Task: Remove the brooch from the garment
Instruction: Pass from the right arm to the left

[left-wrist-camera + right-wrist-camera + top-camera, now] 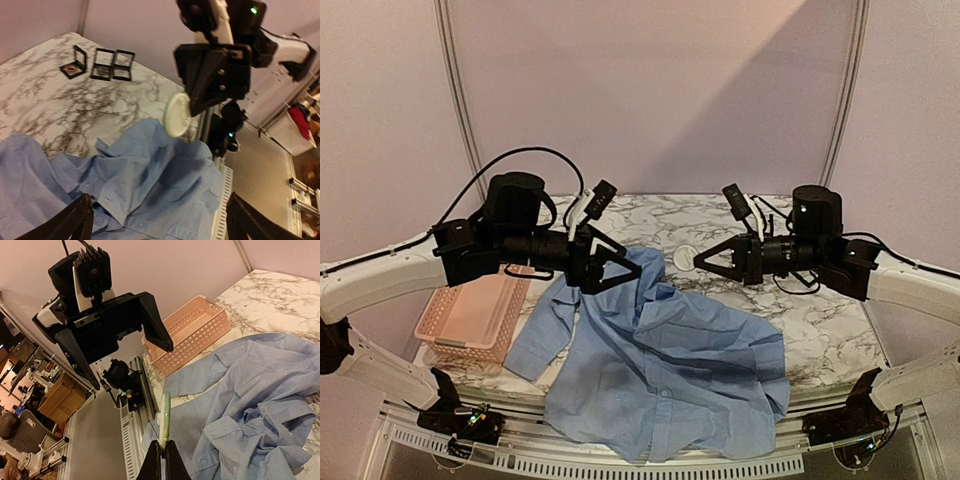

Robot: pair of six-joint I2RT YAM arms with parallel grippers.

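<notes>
The light blue shirt [660, 370] lies wrinkled on the marble table, its lower part hanging over the near edge. It also shows in the left wrist view [140, 185] and the right wrist view [250, 400]. My right gripper [702, 262] [163, 457] is shut on the rim of a round white brooch [684, 258] [165, 415] [176, 114] and holds it in the air, clear of the shirt. My left gripper [620, 265] [160, 225] is open and empty above the shirt's collar area, facing the right gripper.
A pink plastic basket [475, 315] [190, 330] stands at the table's left edge beside a sleeve. Three small black open boxes [102, 64] sit on the marble [820, 320] at the far side. The two grippers are close together over the table's middle.
</notes>
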